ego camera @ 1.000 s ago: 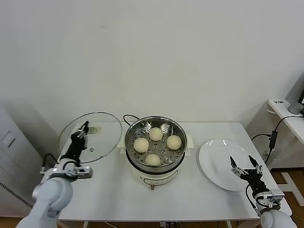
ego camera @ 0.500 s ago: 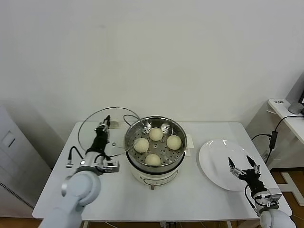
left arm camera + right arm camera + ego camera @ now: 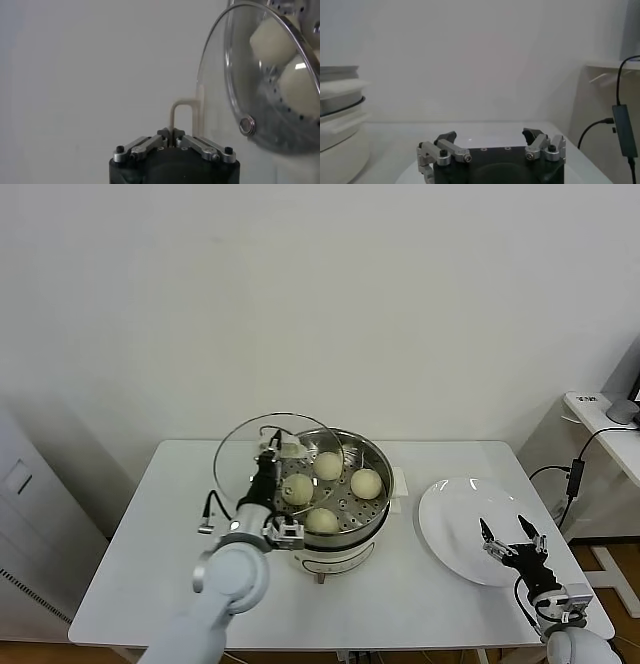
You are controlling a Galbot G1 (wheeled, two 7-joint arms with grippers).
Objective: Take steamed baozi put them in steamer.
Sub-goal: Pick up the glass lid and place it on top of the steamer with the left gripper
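The steamer (image 3: 372, 454) stands at the table's middle, a shiny steel pot on a white base, with several pale baozi (image 3: 366, 483) on its perforated tray. My left gripper (image 3: 268, 462) is shut on the white handle (image 3: 182, 111) of the round glass lid (image 3: 243, 466). It holds the lid tilted over the pot's left side. In the left wrist view the left gripper (image 3: 173, 132) pinches the handle, and baozi (image 3: 272, 42) show through the lid (image 3: 235, 65). My right gripper (image 3: 512, 536) stands open above the white plate's near edge, nothing in it; the right wrist view shows the right gripper (image 3: 490, 135) with jaws wide apart.
The flat white plate (image 3: 462, 519) lies right of the steamer with nothing on it. A black cord (image 3: 268, 431) runs behind the pot. A side table (image 3: 600, 424) with a hanging cable stands off the right edge. A grey cabinet (image 3: 20, 514) is at far left.
My left arm has carried the glass lid from the table's left side rightward until it hangs over the steamer's left rim. The right gripper has barely moved.
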